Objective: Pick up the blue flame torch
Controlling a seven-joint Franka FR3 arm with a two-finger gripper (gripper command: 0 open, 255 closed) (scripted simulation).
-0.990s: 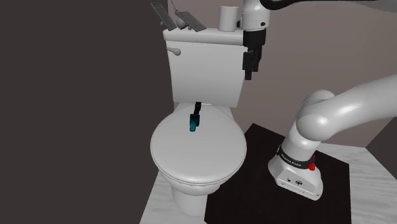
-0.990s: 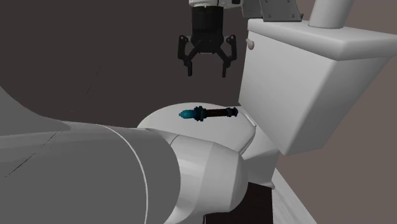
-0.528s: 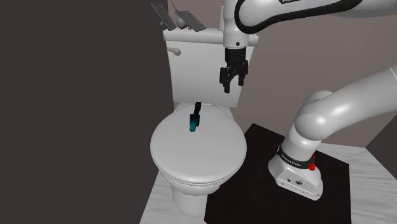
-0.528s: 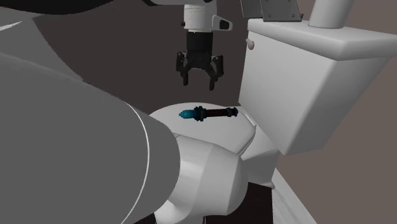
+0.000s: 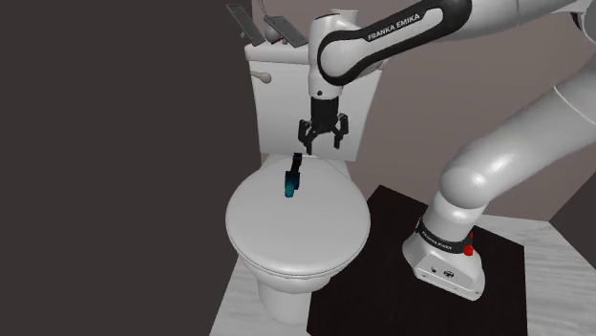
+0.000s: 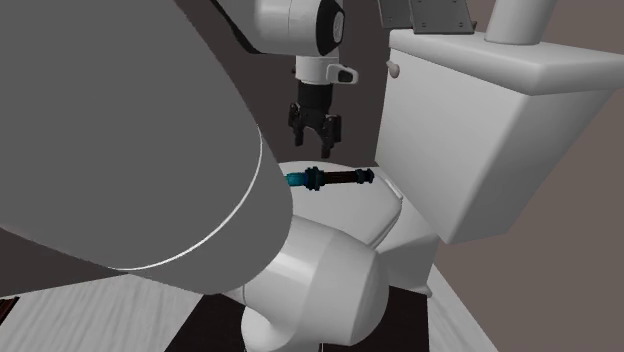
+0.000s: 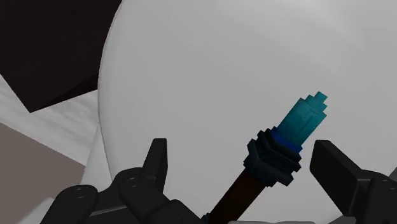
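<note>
One slim black-handled torch with teal-blue flame tip [image 7: 273,159] lies flat at the rear of the white toilet lid [image 5: 296,239], likely light, rigid, roll-prone, best pinched behind its collar; black two-finger gripper [image 5: 323,146] hovers above it, fingers [image 7: 158,162] spread.

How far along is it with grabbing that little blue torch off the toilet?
Done, it seems: the approach. The hand hangs open just above the torch, which lies on the closed toilet lid. In hand: lining up. In the wrist view the torch sits between the fingers, which do not touch it. Left: lower, close on it and lift.
</note>
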